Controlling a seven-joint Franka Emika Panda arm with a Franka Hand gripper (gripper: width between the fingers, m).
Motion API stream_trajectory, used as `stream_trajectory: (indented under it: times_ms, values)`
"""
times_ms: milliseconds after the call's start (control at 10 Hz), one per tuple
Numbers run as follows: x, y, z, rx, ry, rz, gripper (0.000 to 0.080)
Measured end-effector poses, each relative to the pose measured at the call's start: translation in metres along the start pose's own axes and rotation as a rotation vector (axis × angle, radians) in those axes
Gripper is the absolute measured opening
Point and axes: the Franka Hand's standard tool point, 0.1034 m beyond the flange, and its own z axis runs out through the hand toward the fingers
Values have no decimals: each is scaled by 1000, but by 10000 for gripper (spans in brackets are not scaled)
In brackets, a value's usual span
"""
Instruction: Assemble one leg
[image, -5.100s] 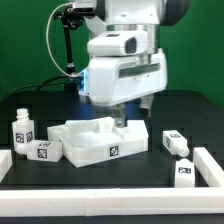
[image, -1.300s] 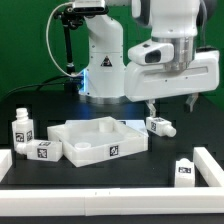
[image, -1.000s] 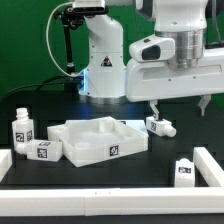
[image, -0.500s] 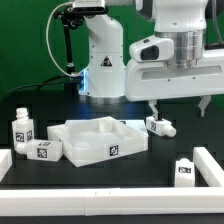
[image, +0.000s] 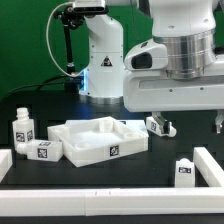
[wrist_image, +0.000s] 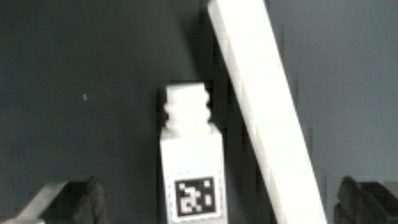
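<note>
My gripper (image: 185, 119) hangs open and empty above the table on the exterior view's right. One leg (image: 161, 126) lies on the black table behind its finger (image: 151, 118). Another leg (image: 183, 171) lies near the right rail, below the gripper. Two more legs (image: 22, 130) (image: 41, 151) are at the left. In the wrist view a white leg (wrist_image: 191, 150) with a tag lies lengthwise beside a white rail (wrist_image: 263, 110). It is below and between the spread fingers (wrist_image: 63, 205) of the gripper (wrist_image: 214, 205), untouched.
The large white tray-like piece (image: 88, 151) sits at the table's middle. White rails border the front (image: 110, 191), left (image: 5, 160) and right (image: 209, 165). The robot's base (image: 100, 60) stands behind.
The arm has shifted right and toward the camera, so the gripper looms larger. It stays open. The legs and the tray-like piece have not moved in the last second.
</note>
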Motion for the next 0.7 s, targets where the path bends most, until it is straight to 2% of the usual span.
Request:
stream_trajectory:
  times_ms: [100, 300, 400, 700]
  values:
    - [-7, -1, 2, -3, -6, -5, 649]
    - [-4, 2, 6, -11, -7, -6, 649]
    - [11, 5, 14, -51, 6, -34, 649]
    - [45, -8, 27, -45, 26, 6, 649]
